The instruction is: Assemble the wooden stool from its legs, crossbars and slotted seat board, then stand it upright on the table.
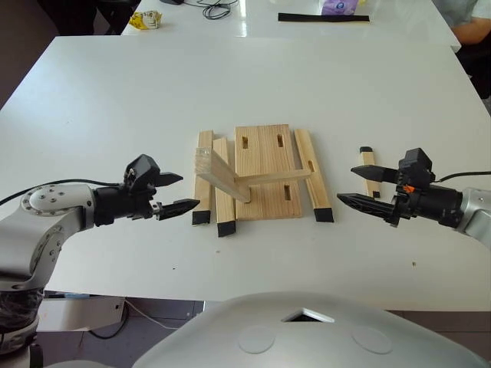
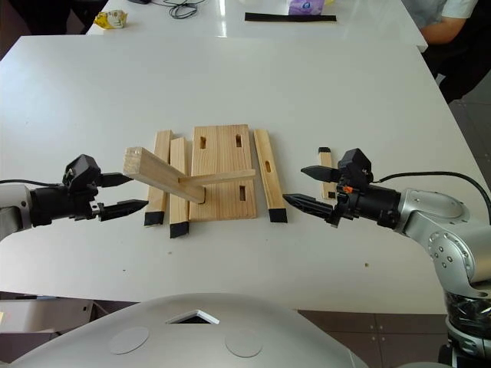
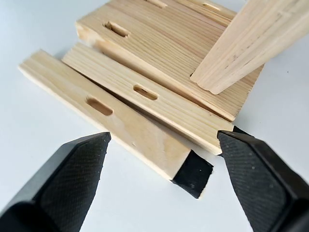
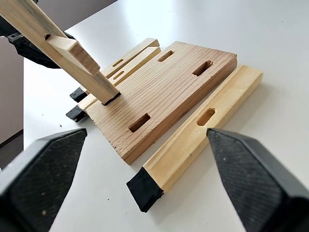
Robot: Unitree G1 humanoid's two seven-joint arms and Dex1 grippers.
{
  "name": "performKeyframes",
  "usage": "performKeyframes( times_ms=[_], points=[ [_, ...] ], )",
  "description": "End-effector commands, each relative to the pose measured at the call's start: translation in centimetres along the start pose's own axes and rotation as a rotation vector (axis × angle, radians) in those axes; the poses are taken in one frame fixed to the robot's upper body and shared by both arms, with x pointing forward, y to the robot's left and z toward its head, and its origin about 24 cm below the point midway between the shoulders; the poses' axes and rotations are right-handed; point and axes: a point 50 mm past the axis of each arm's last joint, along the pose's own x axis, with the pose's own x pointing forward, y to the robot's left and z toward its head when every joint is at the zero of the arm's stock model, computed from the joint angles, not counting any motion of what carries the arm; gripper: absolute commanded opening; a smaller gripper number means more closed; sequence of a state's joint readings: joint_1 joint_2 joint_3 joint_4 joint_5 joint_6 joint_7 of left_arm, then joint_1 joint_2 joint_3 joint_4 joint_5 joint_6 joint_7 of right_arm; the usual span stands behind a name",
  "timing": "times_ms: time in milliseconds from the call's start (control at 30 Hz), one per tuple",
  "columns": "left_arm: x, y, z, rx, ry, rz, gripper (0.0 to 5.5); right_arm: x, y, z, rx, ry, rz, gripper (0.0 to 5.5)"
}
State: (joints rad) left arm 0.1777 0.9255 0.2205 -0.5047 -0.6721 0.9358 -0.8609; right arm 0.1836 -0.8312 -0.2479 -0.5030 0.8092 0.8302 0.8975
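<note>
The slotted seat board (image 1: 265, 172) lies flat in the table's middle. One leg (image 1: 219, 175) stands tilted in a slot of the board, with a crossbar (image 1: 272, 178) joined to it. Two black-capped legs (image 1: 204, 176) lie side by side along the board's left edge, and a third (image 1: 314, 175) lies along its right edge. A shorter piece (image 1: 369, 170) lies farther right. My left gripper (image 1: 184, 192) hovers open just left of the two legs' capped ends (image 3: 193, 171). At the right, my right gripper (image 1: 347, 185) is open beside the right leg's cap (image 4: 145, 188).
The white table (image 1: 115, 115) has free room all around the parts and a front edge near the grippers. Behind it stands a second table with a black strip (image 1: 323, 17), a yellow item (image 1: 146, 20) and cables.
</note>
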Motion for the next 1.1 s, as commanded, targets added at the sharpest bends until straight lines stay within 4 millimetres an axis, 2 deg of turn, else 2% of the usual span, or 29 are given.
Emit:
performKeyframes(
  times_ms=[33, 133, 267, 433, 600, 733, 967, 1100],
  points=[
    [1.1, -0.4, -0.3, -0.332, 0.020, 0.137, 4.10, -0.3, 0.1, 0.4, -0.030, -0.001, -0.026, 4.58],
    [2.1, -0.7, -0.3, -0.374, 0.043, 0.237, 4.10, -0.2, 0.1, 0.3, -0.031, 0.002, -0.021, 4.58],
    [3.6, -1.9, -0.4, -0.383, 0.047, 0.263, 4.10, 0.0, 0.1, 0.3, -0.032, 0.006, -0.016, 4.58],
    [3.7, -2.2, -0.6, -0.314, 0.112, 0.358, 4.10, 0.1, 0.1, 0.4, -0.034, 0.012, -0.010, 4.58],
    [3.0, -1.2, -0.6, -0.235, 0.188, 0.464, 4.10, 0.1, 0.1, 0.2, -0.028, 0.009, -0.013, 4.58],
    [2.9, -1.0, -1.2, -0.194, 0.227, 0.465, 4.10, 0.2, 0.1, 0.1, -0.024, 0.005, -0.016, 4.58],
    [1.9, 1.2, -1.7, -0.138, 0.252, 0.525, 4.10, 0.3, 0.1, 0.0, -0.019, 0.002, -0.024, 4.58],
    [1.5, 2.5, -0.8, -0.075, 0.236, 0.551, 4.10, 0.3, 0.2, -0.2, -0.017, 0.001, -0.031, 4.58]
  ],
)
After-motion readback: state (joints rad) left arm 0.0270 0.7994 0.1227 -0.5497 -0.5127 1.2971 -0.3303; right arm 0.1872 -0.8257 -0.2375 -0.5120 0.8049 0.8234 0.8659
